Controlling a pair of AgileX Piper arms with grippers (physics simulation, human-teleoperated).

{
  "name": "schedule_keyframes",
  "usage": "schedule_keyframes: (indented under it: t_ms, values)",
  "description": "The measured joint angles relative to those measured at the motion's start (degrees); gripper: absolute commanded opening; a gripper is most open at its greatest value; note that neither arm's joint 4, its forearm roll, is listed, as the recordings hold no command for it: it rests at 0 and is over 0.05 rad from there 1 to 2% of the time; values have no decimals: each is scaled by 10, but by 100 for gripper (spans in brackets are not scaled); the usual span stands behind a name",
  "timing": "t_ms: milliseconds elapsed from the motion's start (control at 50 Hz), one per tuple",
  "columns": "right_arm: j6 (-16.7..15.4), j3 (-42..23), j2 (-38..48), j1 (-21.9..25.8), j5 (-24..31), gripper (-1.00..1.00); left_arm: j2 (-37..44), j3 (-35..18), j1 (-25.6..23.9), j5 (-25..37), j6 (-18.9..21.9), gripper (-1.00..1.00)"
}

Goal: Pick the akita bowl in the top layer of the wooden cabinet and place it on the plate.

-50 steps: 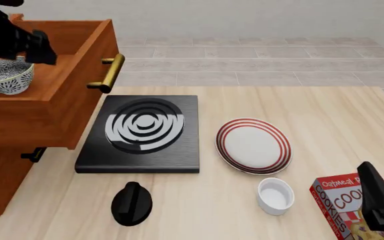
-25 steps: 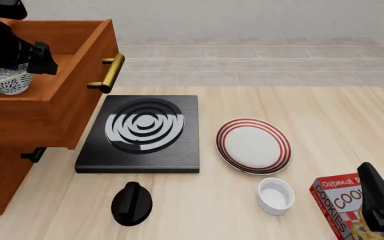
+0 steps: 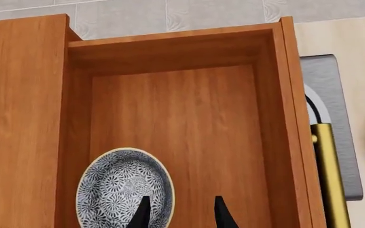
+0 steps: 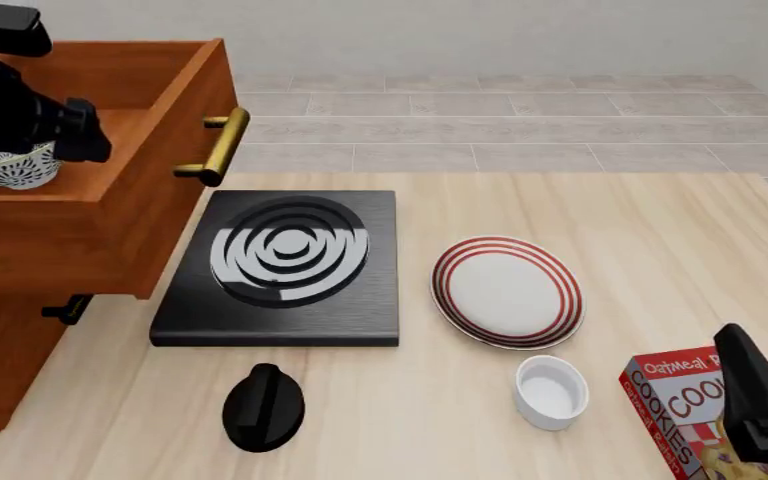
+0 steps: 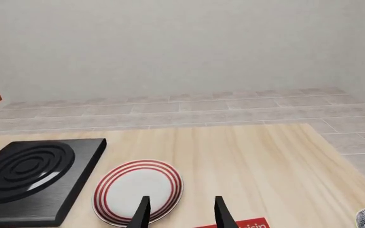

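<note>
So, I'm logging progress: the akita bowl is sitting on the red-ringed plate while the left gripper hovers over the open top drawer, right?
Not quite. The akita bowl is in the top drawer, below the left gripper; the left wrist view shows it. The plate is bare.

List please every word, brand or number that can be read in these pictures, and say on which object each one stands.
"Oatmeal" (last letters cut off by the right arm): top line on the red cookie box, front view.
"COOKIES": down that box's left edge.
"COOK": large partial word on its face.
"isin": partial word on the box, right wrist view.
Nothing else carries text.

Both arms matte black, each end effector (image 3: 179, 213) with thin pointed fingers.
</note>
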Motion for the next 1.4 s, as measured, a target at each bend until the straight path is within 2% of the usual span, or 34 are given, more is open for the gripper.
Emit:
schedule_keyframes:
  t_ms: [820,840,1180,1400]
  values:
    - [-5,0,-9,1,9,100,-4,39,8,-30,-11,100]
    - [-5,0,-9,1,9,100,-4,40,9,-30,-10,-100]
    - [-5,0,-8,1,8,100,-8,23,22,-36,7,-100]
    - [-4,0,-8,0,8,100,-4,12,16,-33,4,-100]
